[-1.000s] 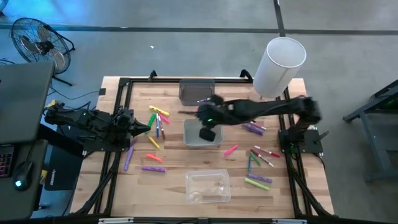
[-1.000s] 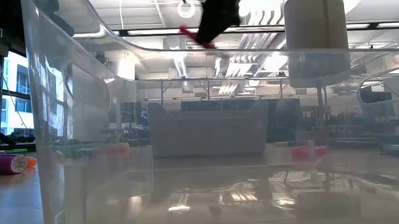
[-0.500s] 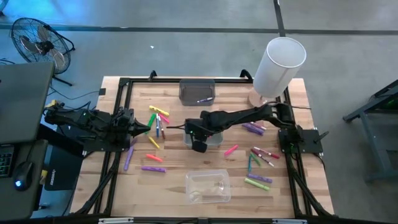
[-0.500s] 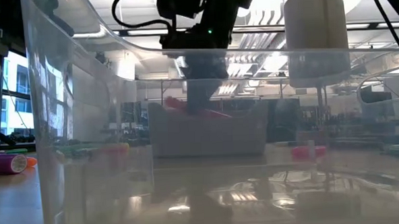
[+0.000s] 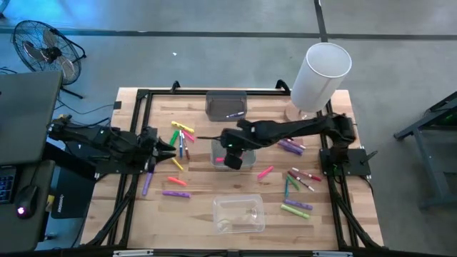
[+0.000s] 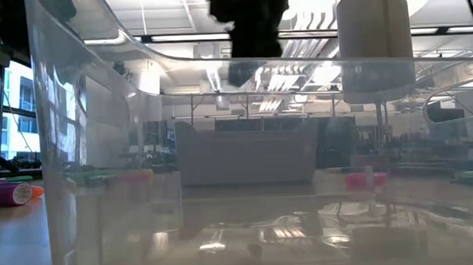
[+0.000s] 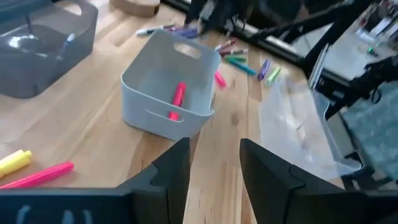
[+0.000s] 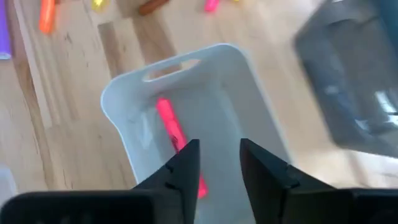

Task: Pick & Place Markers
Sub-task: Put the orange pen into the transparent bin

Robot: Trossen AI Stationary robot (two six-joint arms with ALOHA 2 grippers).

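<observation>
Dead centre of the high view, the right gripper (image 5: 232,158) was moving down partly open and empty over the light grey bin (image 5: 246,160), where a pink marker (image 8: 177,138) was seen lengthwise below its jaws, while the nearest loose markers (image 5: 181,137) were sat closer to the open left gripper (image 5: 168,148).

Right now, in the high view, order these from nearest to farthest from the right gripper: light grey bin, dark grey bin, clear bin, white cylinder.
1. Light grey bin, directly under the right gripper.
2. Dark grey bin.
3. Clear bin.
4. White cylinder, at the table's far right corner.

The right end effector (image 5: 232,158) hides most of the light bin (image 5: 246,163) from above.
</observation>
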